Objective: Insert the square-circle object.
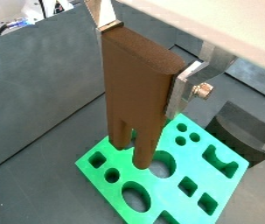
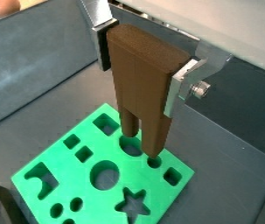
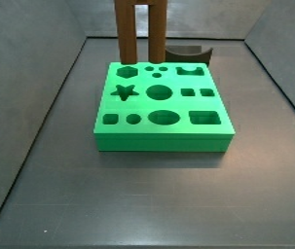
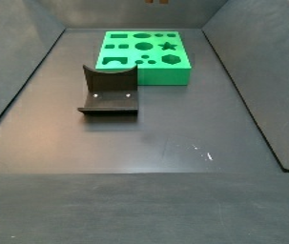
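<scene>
My gripper is shut on the blocky top of the square-circle object, a tall brown piece, and holds it upright; it shows the same way in both wrist views, gripper and piece. One silver finger presses on each side. Its two legs hang down toward the green slab with shaped holes, tips over the holes near one edge. In a side view the legs show at the slab's far edge. Whether the tips touch the slab I cannot tell.
The fixture stands on the dark floor just beside the slab; it also shows behind the slab in a side view and in a wrist view. Grey walls enclose the floor on all sides.
</scene>
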